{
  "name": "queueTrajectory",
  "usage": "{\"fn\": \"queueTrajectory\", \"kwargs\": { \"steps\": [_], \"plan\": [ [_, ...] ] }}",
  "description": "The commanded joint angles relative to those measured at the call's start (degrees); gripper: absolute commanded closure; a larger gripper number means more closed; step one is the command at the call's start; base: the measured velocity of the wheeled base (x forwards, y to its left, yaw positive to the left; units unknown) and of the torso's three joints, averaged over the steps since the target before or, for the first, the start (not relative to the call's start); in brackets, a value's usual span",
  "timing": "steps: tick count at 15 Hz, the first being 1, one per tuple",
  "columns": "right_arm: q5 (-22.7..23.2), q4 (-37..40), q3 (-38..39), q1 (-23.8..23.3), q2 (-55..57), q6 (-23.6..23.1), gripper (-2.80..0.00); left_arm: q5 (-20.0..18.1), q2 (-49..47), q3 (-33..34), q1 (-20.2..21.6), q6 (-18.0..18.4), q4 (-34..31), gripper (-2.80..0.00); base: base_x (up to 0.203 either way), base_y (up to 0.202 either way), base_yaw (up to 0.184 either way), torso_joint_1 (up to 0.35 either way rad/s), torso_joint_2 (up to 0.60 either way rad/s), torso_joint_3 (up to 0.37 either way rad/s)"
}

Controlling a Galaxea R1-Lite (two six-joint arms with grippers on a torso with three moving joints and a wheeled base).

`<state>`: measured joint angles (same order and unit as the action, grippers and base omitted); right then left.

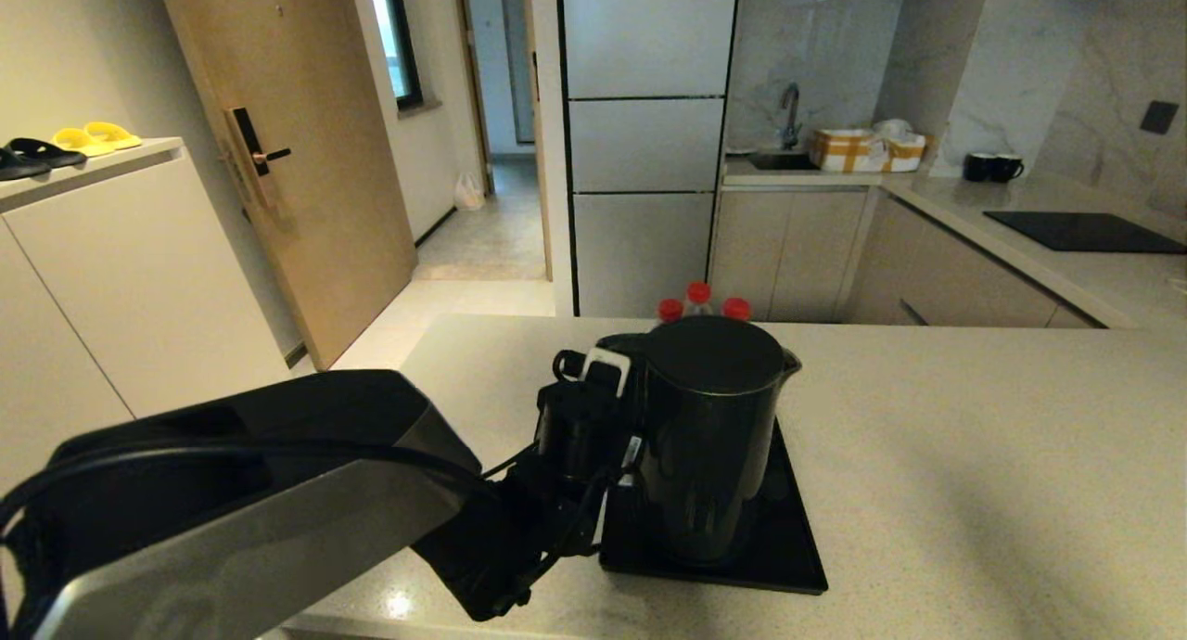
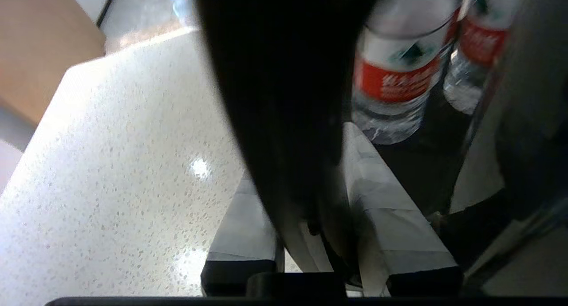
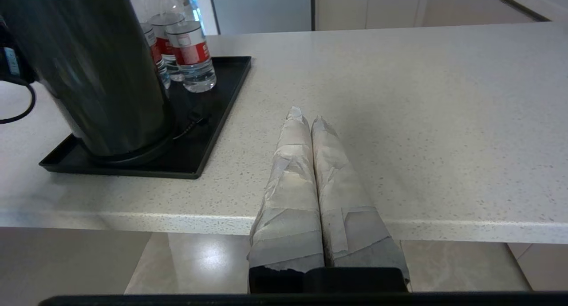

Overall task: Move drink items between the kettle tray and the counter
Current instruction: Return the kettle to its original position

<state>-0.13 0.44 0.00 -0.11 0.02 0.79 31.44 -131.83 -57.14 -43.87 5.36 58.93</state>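
The tall glossy black kettle (image 1: 709, 436) (image 3: 88, 66) stands on the round base disc of the black kettle tray (image 1: 793, 556) (image 3: 213, 119), which lies on the beige speckled counter (image 1: 974, 454) (image 3: 421, 97). My left gripper (image 1: 605, 380) (image 2: 301, 159) is at the kettle's left side, shut on its loop handle (image 2: 284, 97), which passes between the two taped fingers (image 2: 390, 217). The right gripper (image 3: 306, 115) hangs shut and holding nothing over the counter's front edge, to the right of the tray; the head view does not show it.
Three red-capped water bottles (image 1: 697, 301) (image 3: 191, 53) (image 2: 395, 75) stand at the tray's far end behind the kettle. A black cooktop panel (image 1: 1080, 232) and dark mugs (image 1: 992, 167) are on the far right counter. A cream cabinet with sandals (image 1: 56, 144) stands far left.
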Motion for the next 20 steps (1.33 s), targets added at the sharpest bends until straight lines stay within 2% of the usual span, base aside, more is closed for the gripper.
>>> {"fn": "queueTrajectory", "kwargs": {
  "steps": [1, 5, 9, 11, 15, 20],
  "plan": [
    [-0.04, 0.0, 0.0, 0.02, -0.02, 0.0, 0.0, -0.09, -0.19, -0.6, 0.37, -0.93, -2.87, 0.0, 0.0, 0.0, 0.0, 0.0, 0.0, 0.0],
    [-0.04, 0.0, 0.0, -0.04, 0.02, 0.0, 0.0, -0.41, -0.36, -1.32, 0.98, -1.25, -5.03, 0.0, 0.0, 0.0, 0.0, 0.0, 0.0, 0.0],
    [-0.04, 0.0, 0.0, -0.02, -0.02, 0.0, 0.0, 0.5, -0.96, -3.5, 1.33, -0.08, -5.65, 0.0, 0.0, 0.0, 0.0, 0.0, 0.0, 0.0],
    [-0.04, 0.0, 0.0, 0.02, -0.02, 0.0, 0.0, 0.56, -0.66, -2.81, 1.87, 1.7, -4.94, 0.0, 0.0, 0.0, 0.0, 0.0, 0.0, 0.0],
    [-0.04, 0.0, 0.0, 0.0, 0.04, 0.0, 0.0, 0.12, 0.78, -1.21, 1.84, 1.95, -4.98, 0.0, 0.0, 0.0, 0.0, 0.0, 0.0, 0.0],
    [-0.02, 0.0, 0.0, 0.02, 0.01, 0.0, 0.0, 0.46, 0.94, 3.59, -2.31, 2.02, -1.72, 0.0, 0.0, 0.0, 0.0, 0.0, 0.0, 0.0]
  ]
}}
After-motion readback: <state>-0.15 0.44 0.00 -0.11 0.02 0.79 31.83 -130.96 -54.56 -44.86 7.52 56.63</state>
